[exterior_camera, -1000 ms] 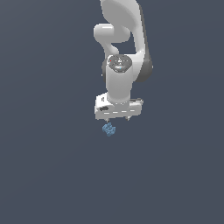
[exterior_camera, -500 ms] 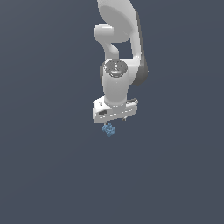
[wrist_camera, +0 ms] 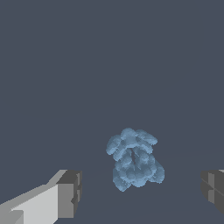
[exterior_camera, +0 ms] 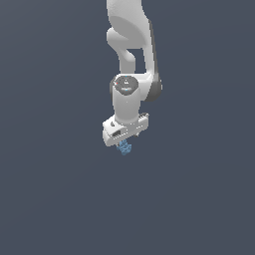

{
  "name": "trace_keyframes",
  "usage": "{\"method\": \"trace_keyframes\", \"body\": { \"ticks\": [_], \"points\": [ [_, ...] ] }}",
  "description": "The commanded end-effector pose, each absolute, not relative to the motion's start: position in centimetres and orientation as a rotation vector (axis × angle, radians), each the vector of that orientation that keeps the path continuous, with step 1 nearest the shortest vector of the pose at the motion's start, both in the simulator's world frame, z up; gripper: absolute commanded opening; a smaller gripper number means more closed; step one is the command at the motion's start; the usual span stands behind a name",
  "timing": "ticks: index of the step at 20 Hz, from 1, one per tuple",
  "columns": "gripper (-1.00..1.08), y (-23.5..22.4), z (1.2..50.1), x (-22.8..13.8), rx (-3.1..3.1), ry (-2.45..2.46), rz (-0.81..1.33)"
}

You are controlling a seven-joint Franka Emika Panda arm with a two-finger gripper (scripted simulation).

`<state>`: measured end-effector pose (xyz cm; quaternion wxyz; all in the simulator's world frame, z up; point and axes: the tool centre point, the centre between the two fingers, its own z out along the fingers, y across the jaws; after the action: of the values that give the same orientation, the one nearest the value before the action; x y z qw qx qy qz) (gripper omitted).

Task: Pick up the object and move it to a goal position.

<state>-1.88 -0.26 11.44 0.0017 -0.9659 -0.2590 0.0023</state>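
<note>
Item: we log the object [wrist_camera: 133, 159], lumpy, seemingly light and rigid, lying between our gripper's [wrist_camera: 140, 192] spread fingers [wrist_camera: 70, 192]; we advise pinching its narrow middle.

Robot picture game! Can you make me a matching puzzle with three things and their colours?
Things:
1. arm
2. lump
3. fingertips of the pincer

Colours:
A. light blue
B. dark grey
C. white

Pairs: 1-C, 2-A, 3-B. The lump lies between the open fingertips, touching neither.
</note>
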Motion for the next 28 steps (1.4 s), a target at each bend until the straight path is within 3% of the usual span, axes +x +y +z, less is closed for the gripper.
{"method": "trace_keyframes", "body": {
  "ticks": [1,21,28],
  "points": [
    [1.0,-0.6,10.8,-2.1,-3.007,-0.903,0.005],
    [1.0,-1.6,8.9,-2.6,-2.925,-1.145,0.001],
    [1.0,-1.6,6.0,-2.8,-2.924,-1.15,0.0]
  ]
}}
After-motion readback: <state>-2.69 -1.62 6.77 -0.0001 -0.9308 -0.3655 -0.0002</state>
